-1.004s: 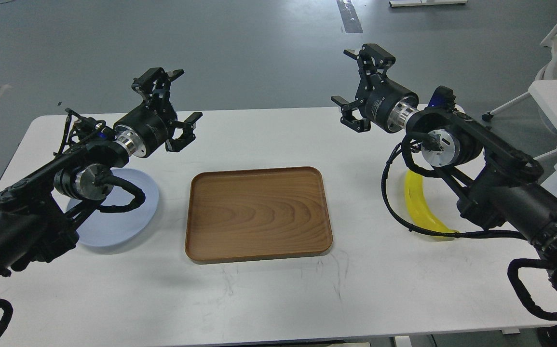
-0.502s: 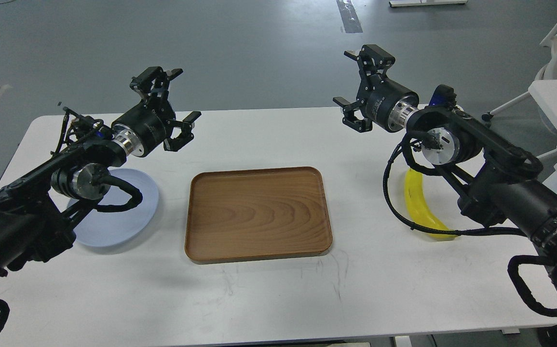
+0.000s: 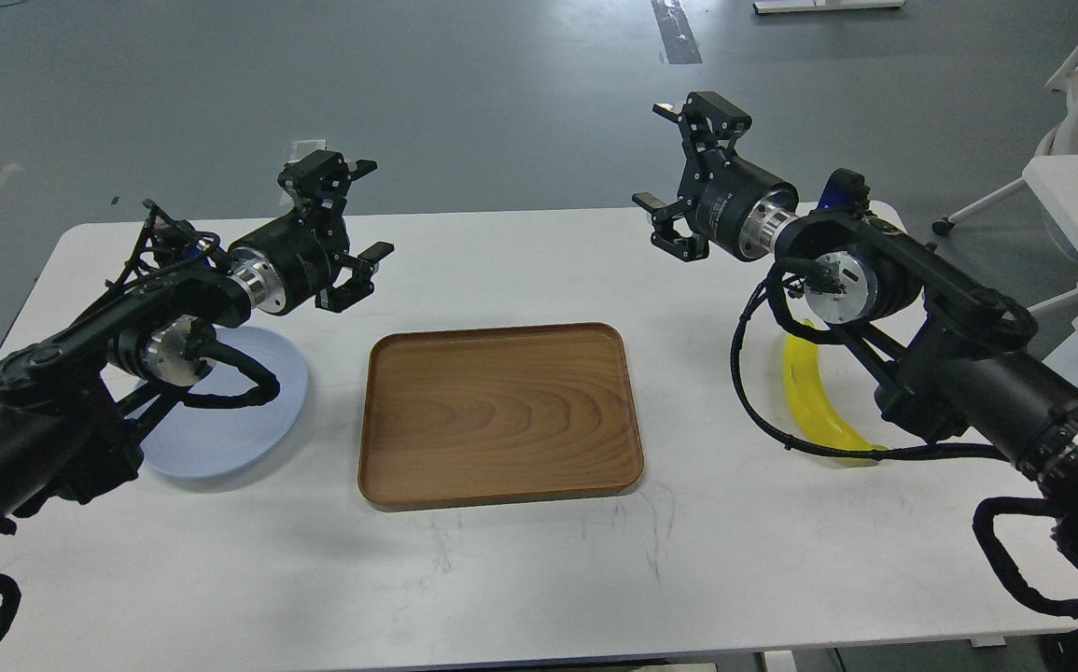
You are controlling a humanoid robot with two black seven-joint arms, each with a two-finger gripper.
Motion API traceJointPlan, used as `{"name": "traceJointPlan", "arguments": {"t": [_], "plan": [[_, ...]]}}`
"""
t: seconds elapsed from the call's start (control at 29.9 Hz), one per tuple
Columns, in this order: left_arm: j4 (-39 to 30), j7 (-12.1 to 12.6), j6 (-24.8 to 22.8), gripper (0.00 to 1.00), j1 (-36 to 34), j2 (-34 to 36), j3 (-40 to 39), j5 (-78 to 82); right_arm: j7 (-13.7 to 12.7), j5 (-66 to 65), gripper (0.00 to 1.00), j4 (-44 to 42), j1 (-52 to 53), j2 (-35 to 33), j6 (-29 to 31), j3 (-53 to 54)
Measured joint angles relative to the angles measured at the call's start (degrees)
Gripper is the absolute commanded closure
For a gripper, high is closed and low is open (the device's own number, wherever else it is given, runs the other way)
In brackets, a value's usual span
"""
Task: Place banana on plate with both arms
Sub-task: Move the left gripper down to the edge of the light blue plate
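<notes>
Both black jointed arms have swung slightly inward since a moment ago. Nearest lies the brown rectangular wooden tray [image 3: 499,413], unused mid-surface. Left, the round pale blue-grey plate [image 3: 240,431] waits under the left arm; right, the bright yellow curved banana [image 3: 814,397] lies ungrasped beneath the right arm. Farther back, left tool [image 3: 352,210] and right tool [image 3: 679,159] hover released above the white surface [image 3: 539,579]; grey floor lies beyond.
</notes>
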Motion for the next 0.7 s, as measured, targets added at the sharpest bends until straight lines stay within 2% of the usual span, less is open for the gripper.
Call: {"name": "traceJointPlan", "arguments": {"t": [0.23,0.4,0.47,0.57,0.7], "plan": [[-0.04,-0.61,2.8,0.02,-1.31,1.54,-0.05,19.94,0.03,0.0,0.0,0.05,-0.43,0.02,-0.1,0.0],[-2.4,-1.84,12.6,0.02,-0.81,2.47,0.47,34.46,0.09,0.0,0.0,0.09,-0.45,-0.15,-0.1,0.07],[-4.58,-1.92,14.59,0.02,-0.63,3.91,1.9,36.99,0.09,0.0,0.0,0.12,-0.45,-0.26,-0.1,0.09],[-6.28,-2.19,15.28,0.02,-0.97,7.32,5.76,38.2,0.09,0.0,0.0,0.13,-0.45,-0.37,-0.11,0.1],[-7.83,-3.46,13.61,0.02,-1.88,12.59,11.01,38.31,0.09,0.0,0.0,0.19,-1.1,-0.56,-0.05,0.07]]}}
